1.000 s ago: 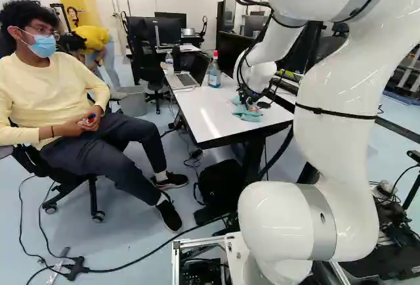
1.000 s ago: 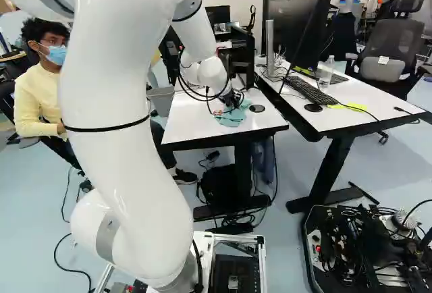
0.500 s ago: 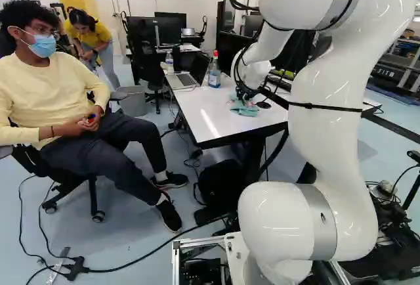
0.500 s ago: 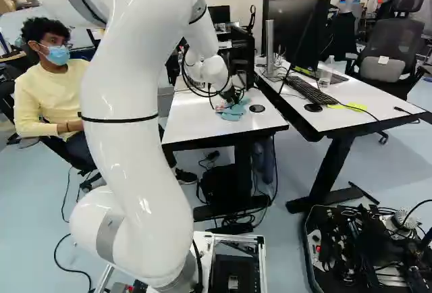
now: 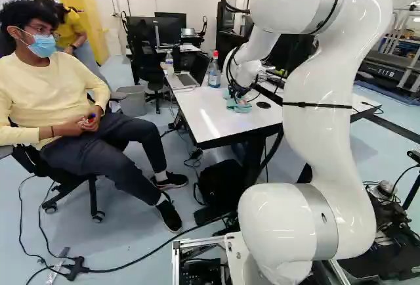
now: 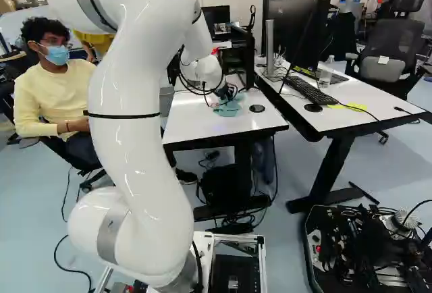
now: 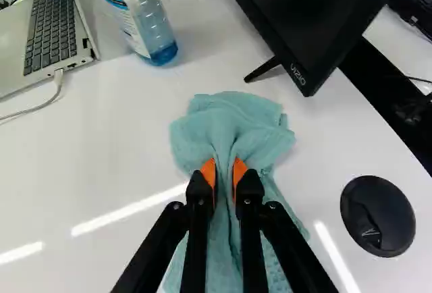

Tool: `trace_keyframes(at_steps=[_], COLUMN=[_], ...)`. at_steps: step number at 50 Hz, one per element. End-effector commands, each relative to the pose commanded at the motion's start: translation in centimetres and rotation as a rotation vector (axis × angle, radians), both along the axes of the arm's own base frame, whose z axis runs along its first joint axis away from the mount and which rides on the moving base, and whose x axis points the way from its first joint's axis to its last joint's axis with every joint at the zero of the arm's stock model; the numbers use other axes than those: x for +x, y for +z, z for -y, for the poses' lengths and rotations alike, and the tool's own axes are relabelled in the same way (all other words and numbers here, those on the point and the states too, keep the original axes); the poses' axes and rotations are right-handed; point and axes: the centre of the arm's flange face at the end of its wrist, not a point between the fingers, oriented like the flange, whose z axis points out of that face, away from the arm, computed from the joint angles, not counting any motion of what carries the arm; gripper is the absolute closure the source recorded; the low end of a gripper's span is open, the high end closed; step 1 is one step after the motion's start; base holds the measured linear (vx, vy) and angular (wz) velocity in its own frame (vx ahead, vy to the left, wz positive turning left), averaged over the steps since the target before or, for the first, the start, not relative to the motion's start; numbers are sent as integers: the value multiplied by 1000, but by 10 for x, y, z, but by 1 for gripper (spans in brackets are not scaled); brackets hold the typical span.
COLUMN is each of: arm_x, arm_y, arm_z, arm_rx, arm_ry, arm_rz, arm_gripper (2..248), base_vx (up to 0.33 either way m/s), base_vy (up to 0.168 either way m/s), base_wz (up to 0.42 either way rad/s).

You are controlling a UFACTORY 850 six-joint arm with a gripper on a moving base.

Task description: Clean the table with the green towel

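I have my gripper (image 5: 235, 93) nearly closed, its orange pads (image 7: 208, 171) pinching a bunched fold of the green towel (image 7: 229, 121) from both sides, with the cloth spread on the white table (image 7: 108, 144) near the round black disc (image 7: 388, 219).

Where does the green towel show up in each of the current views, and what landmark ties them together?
Left base view: the green towel lies just above and right of centre, left of the black disc.
Right base view: slightly above the centre, again left of the disc.
Wrist view: pinched between the gripper's two fingers, spreading ahead of them and beneath.
Shared landmark: the round black disc on the white table.
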Motion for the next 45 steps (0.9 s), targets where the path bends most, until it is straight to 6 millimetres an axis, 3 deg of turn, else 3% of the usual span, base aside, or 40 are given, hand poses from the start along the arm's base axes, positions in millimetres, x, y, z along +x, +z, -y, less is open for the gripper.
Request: trace_keyframes(at_steps=[14, 25, 45], arm_x=[-4, -19, -51], arm_y=[1, 2, 4], arm_z=[-24, -36, -21], arm_rx=[0, 1, 3], arm_ry=[39, 56, 26], arm_rz=[-4, -15, -32], arm_gripper=[200, 200, 200], base_vx=[0, 0, 0], base_vy=[0, 0, 0], base_wz=[0, 0, 0])
